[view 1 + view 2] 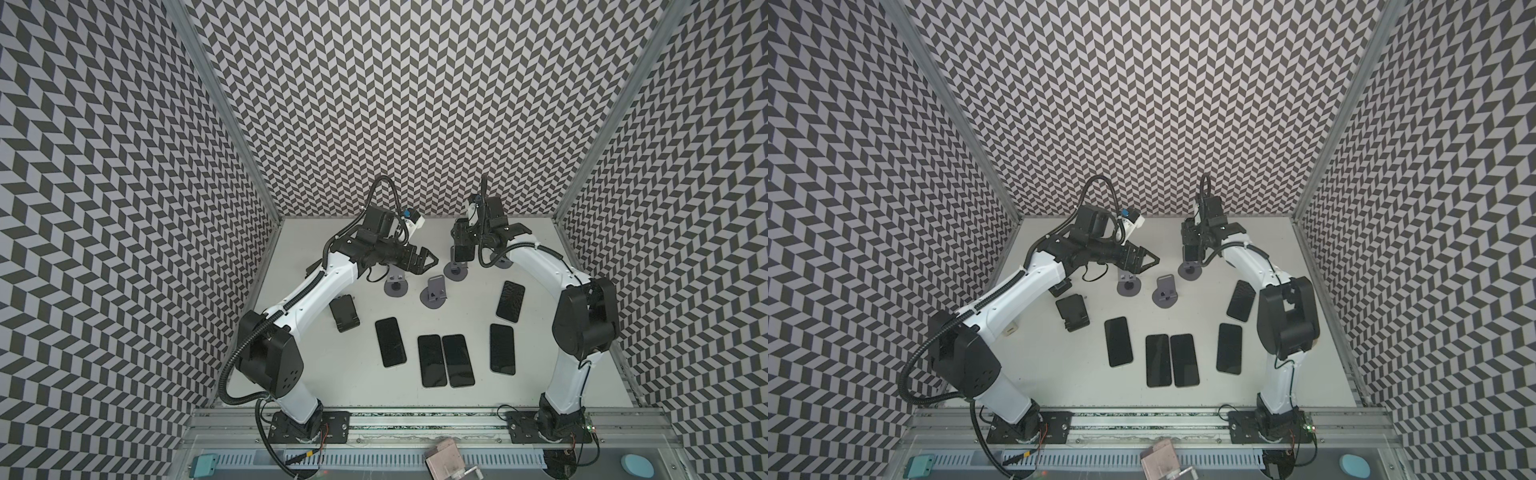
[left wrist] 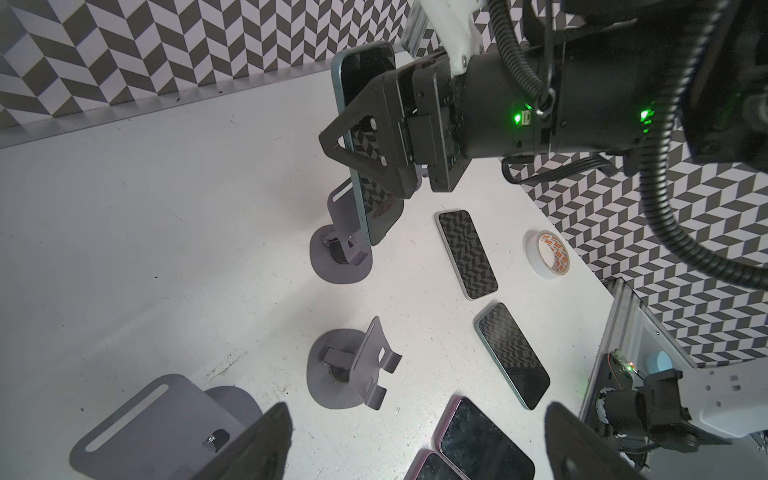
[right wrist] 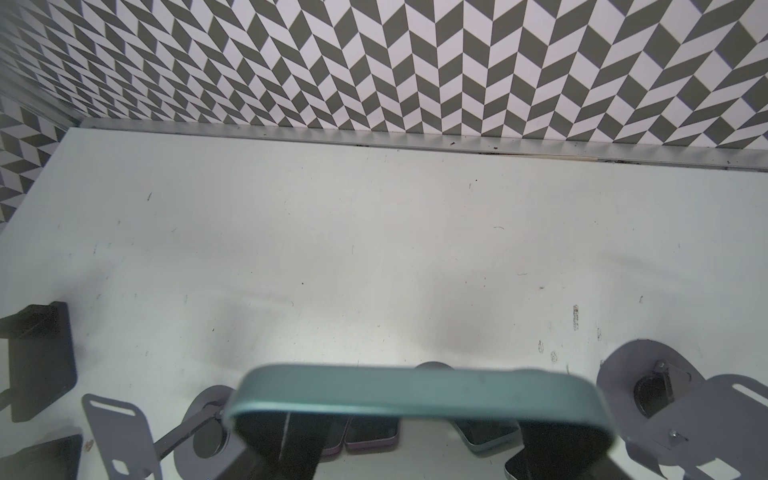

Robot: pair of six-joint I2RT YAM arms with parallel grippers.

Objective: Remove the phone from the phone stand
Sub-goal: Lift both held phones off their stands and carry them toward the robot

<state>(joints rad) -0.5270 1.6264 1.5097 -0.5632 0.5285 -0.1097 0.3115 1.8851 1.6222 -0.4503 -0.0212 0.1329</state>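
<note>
My right gripper (image 2: pixel 355 139) is clamped across the phone (image 2: pixel 378 212), which stands upright between my fingers by the phone stand (image 2: pixel 338 259). My left gripper (image 1: pixel 428 262) gapes open nearby.

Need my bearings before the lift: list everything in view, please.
grey stands: four, grey, mid-table; one partly behind the right arm
held phone: one, teal-edged, upright at the occupied stand
flat phones: five, dark screens, front half of the table
black stand: one, black, beside the left arm; a second dark piece under that arm is unclear
tape roll: one, white, near the right wall, seen only in the left wrist view
left gripper: fingers open, empty, above the leftmost grey stand
right gripper: fingers shut on the held phone
</note>
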